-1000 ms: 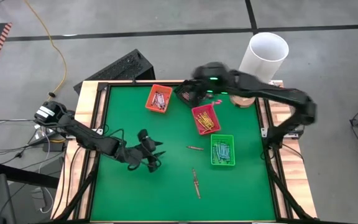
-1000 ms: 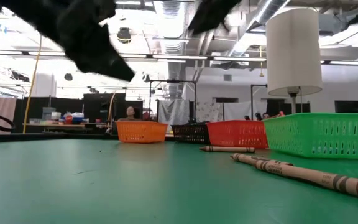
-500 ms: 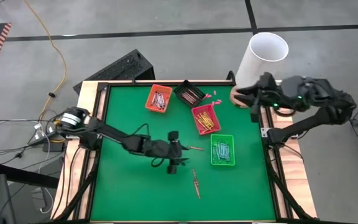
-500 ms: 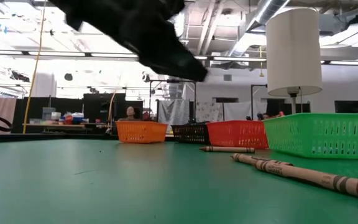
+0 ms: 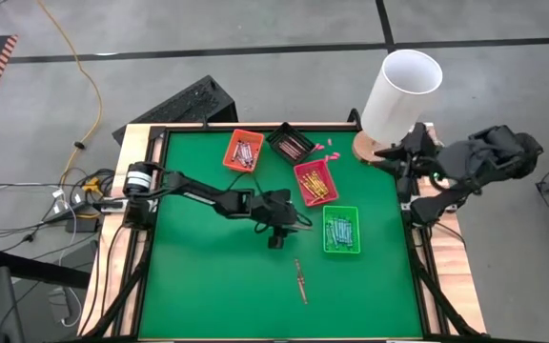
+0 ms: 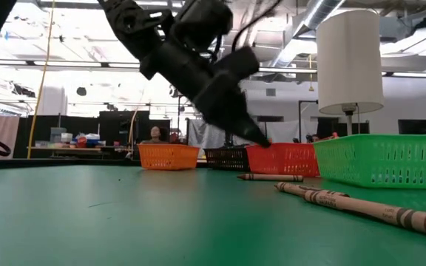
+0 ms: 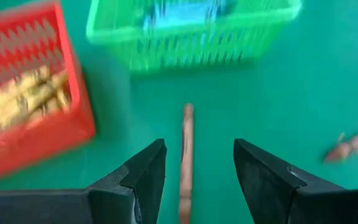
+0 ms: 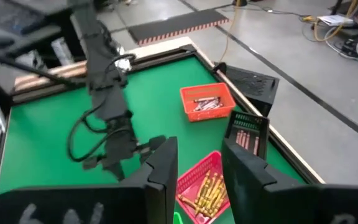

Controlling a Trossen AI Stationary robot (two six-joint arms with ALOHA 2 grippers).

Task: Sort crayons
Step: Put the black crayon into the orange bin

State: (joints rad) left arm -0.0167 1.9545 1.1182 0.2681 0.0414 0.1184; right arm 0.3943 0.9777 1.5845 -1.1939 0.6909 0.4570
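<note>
A brown-red crayon [image 7: 186, 158] lies on the green mat [image 5: 198, 276], just left of the green tray [image 5: 341, 232]. My left gripper [image 7: 194, 165] hangs low over its near end. The gripper is open, with one finger on either side of the crayon and neither touching it. In the low view the left gripper [image 6: 261, 140] slants down above the crayon [image 6: 270, 177]. Two more crayons [image 5: 300, 281] lie end to end nearer the front edge. My right gripper [image 5: 389, 152] is open, holds nothing, and is raised at the table's right edge.
Sorted crayons fill the orange tray [image 5: 244, 151], dark tray [image 5: 291, 143], red tray [image 5: 315, 183] and green tray. Tiny pink bits [image 5: 324, 146] lie at the far edge. A tall white cylinder [image 5: 403, 86] stands at the far right corner. The mat's left half is bare but for the orange tray.
My left gripper has swept from the left half of the mat toward the right, rolling and sinking until it straddles the single crayon. My right gripper has pulled away from above the dark tray to the table's right edge and risen. No crayon has moved.
</note>
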